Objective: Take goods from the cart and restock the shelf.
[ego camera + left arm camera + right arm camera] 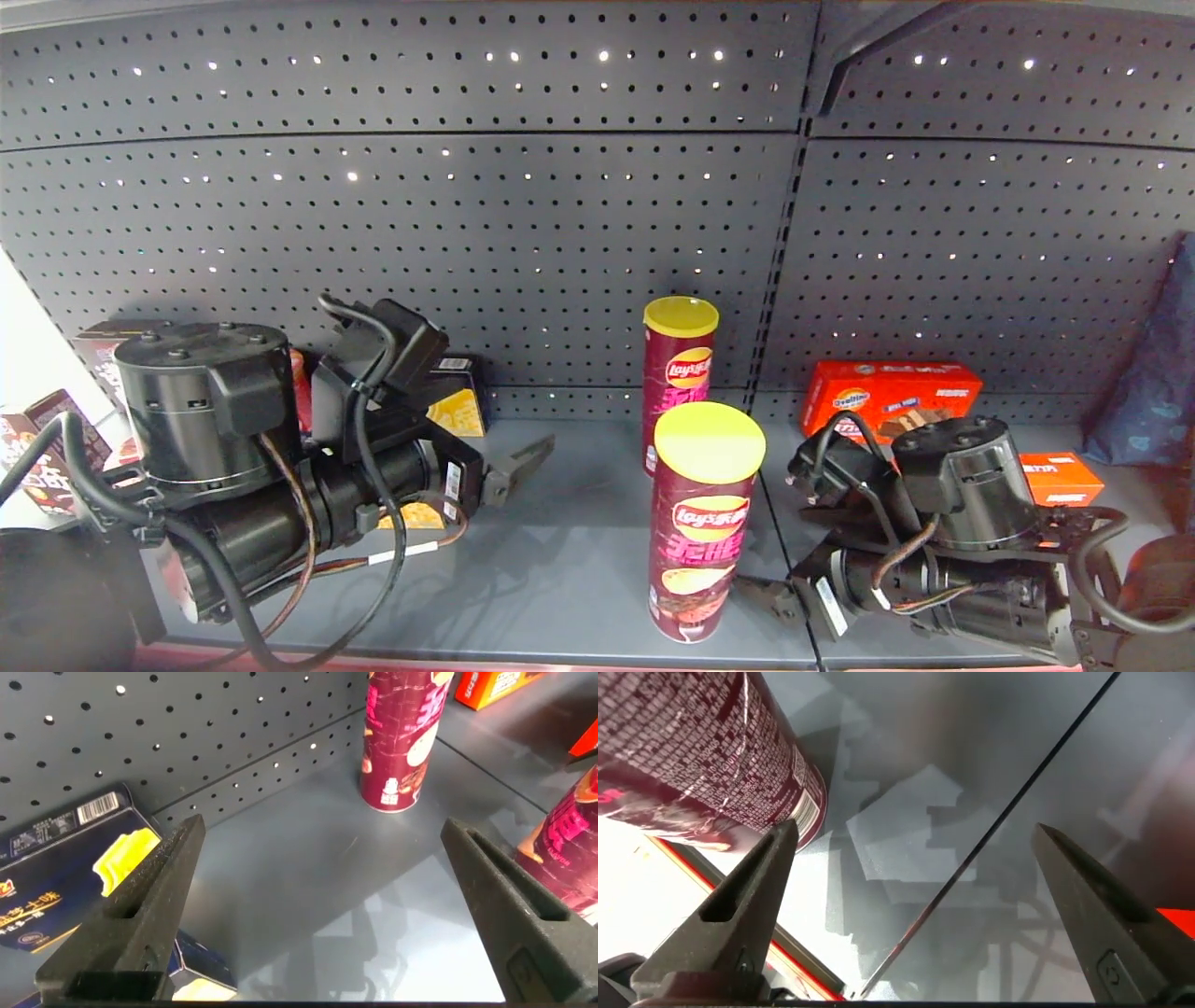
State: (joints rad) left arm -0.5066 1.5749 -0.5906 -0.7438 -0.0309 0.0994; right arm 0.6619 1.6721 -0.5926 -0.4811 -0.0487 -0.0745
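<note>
The left gripper (322, 831) is seen spread wide, with nothing held; only the bare shelf deck (560, 551) is framed between its fingers. It is held low over the deck in the nine o'clock half of the head view, with its tips aimed toward three o'clock. A dark box (65, 859) with a yellow picture is seen just beside one finger, set near the pegboard back panel (467, 233).

The right gripper (915, 833) is likewise spread wide and nothing is gripped by it. It is held low near the deck's front edge, at about four o'clock in the head view, with its tips pointed toward nine o'clock. The front chip can (705, 523) is found just beside one of its fingers, outside the gap; whether it is touched cannot be told.

That can is stood upright under a yellow lid, near the deck's front edge, at about six o'clock in the head view, between the two grippers. A second chip can (679, 373) of the same kind is stood upright at twelve o'clock from the first, apart from it and near the back panel.

An orange box (892, 397) is placed at two o'clock from the front can, against the back panel. A smaller orange box (1060, 478) is laid at its four o'clock, partly hidden by the right arm. A blue patterned bag (1158, 373) is leaned at the three o'clock edge, and small dark-red boxes (47, 448) are seen at the nine o'clock edge.
</note>
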